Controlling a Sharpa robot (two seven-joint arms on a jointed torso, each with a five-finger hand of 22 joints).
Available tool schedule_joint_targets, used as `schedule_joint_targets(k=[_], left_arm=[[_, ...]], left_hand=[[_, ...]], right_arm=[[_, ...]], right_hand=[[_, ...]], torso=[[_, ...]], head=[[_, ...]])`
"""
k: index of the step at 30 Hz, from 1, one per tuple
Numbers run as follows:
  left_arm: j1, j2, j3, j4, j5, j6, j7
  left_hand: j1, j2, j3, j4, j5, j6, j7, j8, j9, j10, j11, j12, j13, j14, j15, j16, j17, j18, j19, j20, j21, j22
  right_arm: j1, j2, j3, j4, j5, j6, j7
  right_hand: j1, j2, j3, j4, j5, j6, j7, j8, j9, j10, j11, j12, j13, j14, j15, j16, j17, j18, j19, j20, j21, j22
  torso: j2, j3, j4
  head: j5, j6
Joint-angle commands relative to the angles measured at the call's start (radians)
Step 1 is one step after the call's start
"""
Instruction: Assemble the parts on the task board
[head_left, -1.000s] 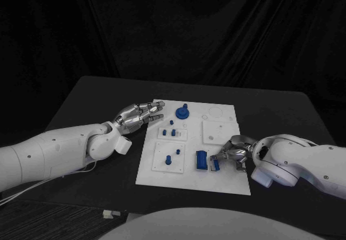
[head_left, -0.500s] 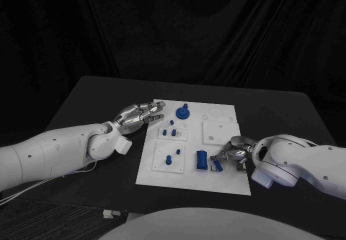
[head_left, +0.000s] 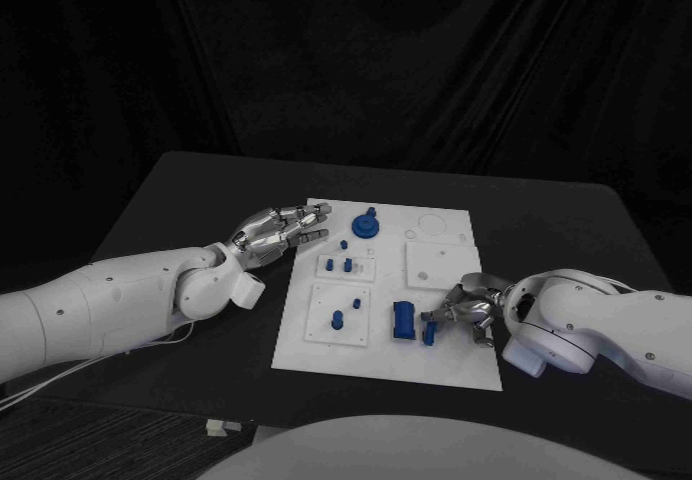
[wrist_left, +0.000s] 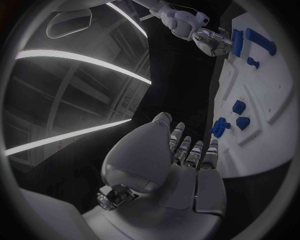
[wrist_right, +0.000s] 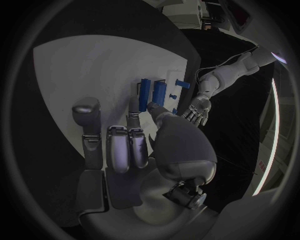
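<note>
**Right hand on the small blue part, near edge of the board**

Nearest you, the right hand (head_left: 464, 312) sits over the near right part of the task board (head_left: 447, 362). Its fingertips (head_left: 433, 318) point toward 9 o'clock and meet a small blue part (head_left: 428, 328). In the right wrist view the thumb and a finger close on one end of a blue bar (wrist_right: 145, 94). Read that as a pinch, though you cannot see the contact cleanly.

Just beside that piece, at 9 o'clock from the fingertips, stands the larger blue block (head_left: 402, 319). Its long axis runs 12 to 6. The two pieces lie side by side, nearly parallel, and a clear gap shows between them. The coming move turns on this: the held piece has to go into its outlined slot beside the block, staying parallel to it. The right hand is far nearer than the left.

Farther along the board, at 10 o'clock from the block, a blue peg (head_left: 336, 320) stands in its square plate. Beyond it are two short blue pegs (head_left: 338, 265). At the far edge sits the round blue knob (head_left: 365, 225).

The left hand (head_left: 280, 231) hovers off the board's far left corner, at 9 o'clock from the knob. Its fingers are spread and hold nothing.
</note>
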Motion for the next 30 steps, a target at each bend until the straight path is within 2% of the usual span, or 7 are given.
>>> schedule_joint_targets(k=[1,8,17,30], left_arm=[[-0.002,0.003,0.001,0.001,0.005,0.015,0.008],[-0.002,0.002,0.001,0.001,0.005,0.017,0.005],[-0.002,0.003,0.001,0.0,0.005,0.019,0.003],[-0.003,0.003,0.001,0.0,0.005,0.021,0.002]], left_hand=[[-0.001,-0.004,0.006,0.001,0.002,-0.001,0.009,0.007,0.001,0.001,0.008,0.004,0.001,-0.001,-0.001,0.006,0.001,-0.006,0.004,-0.003,0.003,-0.002],[-0.001,-0.005,0.009,0.002,0.002,0.0,0.01,0.007,0.001,0.001,0.008,0.004,0.001,-0.001,-0.001,0.006,0.001,-0.006,0.004,-0.003,0.003,-0.002],[-0.001,-0.005,0.009,0.002,0.002,0.0,0.01,0.007,0.001,0.001,0.008,0.004,0.001,-0.001,-0.001,0.006,0.001,-0.006,0.004,-0.003,0.003,-0.002],[-0.001,-0.005,0.009,0.002,0.002,0.0,0.01,0.007,0.001,0.001,0.008,0.004,0.001,-0.001,-0.001,0.006,0.001,-0.006,0.004,-0.003,0.003,-0.002]], right_arm=[[-0.003,0.001,0.0,0.002,-0.006,-0.003,-0.02],[-0.003,0.002,0.0,0.003,-0.006,-0.012,-0.018],[-0.003,0.001,0.0,0.005,-0.03,-0.022,-0.003],[-0.003,0.0,0.0,0.009,-0.066,-0.073,0.041]], right_hand=[[0.016,0.003,-0.003,0.003,0.007,-0.008,-0.013,0.048,0.052,0.104,-0.011,0.003,0.263,0.083,-0.011,-0.006,0.177,0.012,0.0,-0.011,-0.008,0.091],[0.037,0.012,0.011,0.001,0.04,-0.023,-0.021,0.087,0.103,0.104,-0.018,0.003,0.263,0.082,-0.017,-0.012,0.169,0.012,0.001,-0.016,-0.013,0.091],[0.035,0.004,0.01,0.002,0.04,-0.029,-0.021,0.093,0.114,0.104,-0.018,0.003,0.263,0.081,-0.018,-0.014,0.166,0.013,0.0,-0.017,-0.019,0.089],[0.024,-0.006,0.001,0.015,0.009,-0.042,-0.019,0.097,0.129,0.104,-0.017,0.003,0.263,0.081,-0.018,-0.013,0.168,0.012,0.001,-0.017,-0.021,0.089]], torso=[[0.0,0.0,0.0001],[0.0,0.0,0.0002],[0.0,0.0,0.0],[0.0,0.0001,0.0001]], head=[[0.001,0.0],[0.003,0.0],[0.004,0.0],[0.004,0.0]])
